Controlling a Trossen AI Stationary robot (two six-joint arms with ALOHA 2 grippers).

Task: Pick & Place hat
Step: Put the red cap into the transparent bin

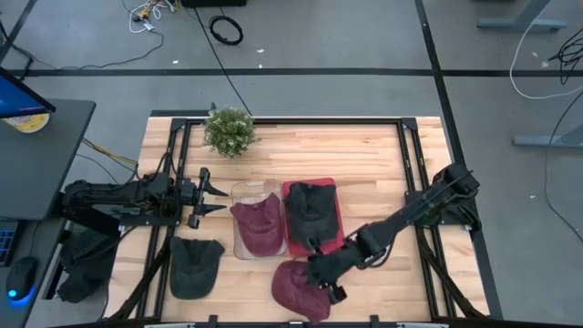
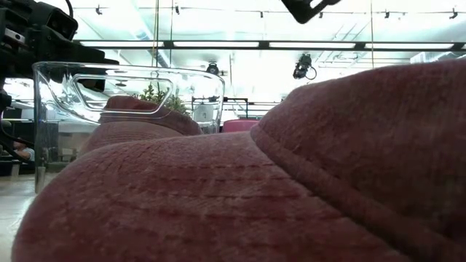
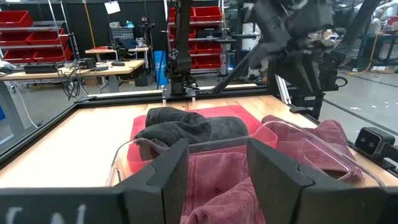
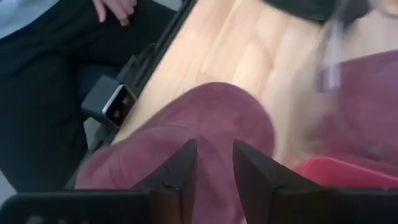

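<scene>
A maroon hat (image 1: pixel 296 290) lies by the table's near edge, filling the low view (image 2: pixel 255 182). My right gripper (image 1: pixel 321 273) stands on its far side, its fingers part open with nothing between them (image 4: pixel 214 155). A second maroon hat (image 1: pixel 258 226) sits in a clear container (image 1: pixel 239 196). A dark grey hat (image 1: pixel 311 208) rests on a red tray (image 1: pixel 332 239). Another dark hat (image 1: pixel 196 266) lies flat on the table's near left. My left gripper (image 1: pixel 217 193) hovers open left of the container (image 3: pixel 280 134), touching nothing. My right gripper is moving over the near maroon hat, with nothing yet held between the two fingers, which slant down from the table's right and far side. The hat still lies on the table.
A small potted plant (image 1: pixel 229 131) stands at the far left of the table. The low camera's block (image 4: pixel 111 102) sits at the near edge beside the hat. A person in dark clothing, one hand (image 4: pixel 112 7) showing, is just beyond that edge. Bare wood lies far and right.
</scene>
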